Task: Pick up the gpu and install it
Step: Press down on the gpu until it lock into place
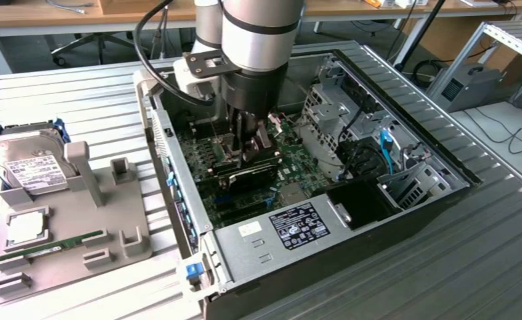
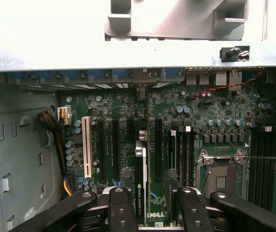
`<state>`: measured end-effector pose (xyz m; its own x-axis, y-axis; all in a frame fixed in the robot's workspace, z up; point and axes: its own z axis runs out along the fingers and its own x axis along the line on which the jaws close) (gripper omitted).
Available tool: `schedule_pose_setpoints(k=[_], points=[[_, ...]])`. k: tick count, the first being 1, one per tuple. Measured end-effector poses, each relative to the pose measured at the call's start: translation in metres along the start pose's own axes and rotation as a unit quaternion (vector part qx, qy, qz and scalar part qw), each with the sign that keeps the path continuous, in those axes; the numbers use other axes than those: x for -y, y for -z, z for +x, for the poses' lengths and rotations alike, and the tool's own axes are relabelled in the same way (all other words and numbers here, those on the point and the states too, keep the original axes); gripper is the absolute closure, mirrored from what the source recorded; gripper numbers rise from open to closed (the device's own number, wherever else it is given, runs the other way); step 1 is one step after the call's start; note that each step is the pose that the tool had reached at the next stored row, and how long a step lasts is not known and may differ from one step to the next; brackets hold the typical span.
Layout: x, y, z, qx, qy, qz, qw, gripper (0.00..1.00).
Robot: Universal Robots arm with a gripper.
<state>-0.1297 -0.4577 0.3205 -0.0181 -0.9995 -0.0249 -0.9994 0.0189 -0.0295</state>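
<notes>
The hand [image 2: 150,205] is part open over the gpu [image 2: 141,188], which stands edge-on on the motherboard [image 2: 201,121] inside the computer case [image 1: 243,237]; installing is underway, calling for alignment with a slot.

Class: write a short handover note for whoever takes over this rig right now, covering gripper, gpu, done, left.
Gripper: part open, not gripping the gpu, inside the open case.
Gpu: upright on edge over the motherboard slots; whether it is seated cannot be told.
Done: gpu picked up and brought into the case.
Left: full seating, if still needed.
</notes>
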Motion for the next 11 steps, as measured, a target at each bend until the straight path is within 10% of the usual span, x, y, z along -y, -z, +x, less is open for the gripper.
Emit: schedule_pose_setpoints(k=[6, 11], points=[[0.0000, 0.0000, 0.0000, 0.0000, 0.000, 0.0000, 1.0000, 0.62], [0.0000, 0.0000, 0.0000, 0.0000, 0.000, 0.0000, 1.0000, 0.89]])
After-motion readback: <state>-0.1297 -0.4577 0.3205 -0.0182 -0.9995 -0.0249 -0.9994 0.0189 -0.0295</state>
